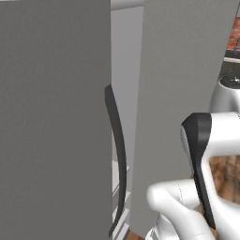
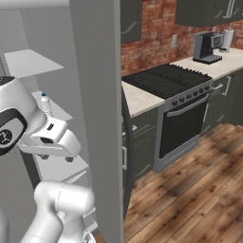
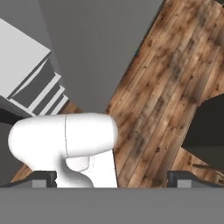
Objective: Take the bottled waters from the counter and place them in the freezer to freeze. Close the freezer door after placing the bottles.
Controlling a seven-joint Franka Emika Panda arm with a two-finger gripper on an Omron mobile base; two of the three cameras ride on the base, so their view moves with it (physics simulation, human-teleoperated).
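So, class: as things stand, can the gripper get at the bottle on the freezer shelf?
Probably yes: the freezer door stands open and the open gripper hangs close before the bottle with nothing between, though it points down and must turn.

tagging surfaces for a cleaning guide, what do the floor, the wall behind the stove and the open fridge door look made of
Floor: wood planks, warm brown with visible grain and seams, a slight sheen.
Wall: red brick, with mortar lines and a rough matte look.
Fridge door: flat plain grey, matte; painted metal or plastic, can't tell which. Its handle is a dark, smooth bar.
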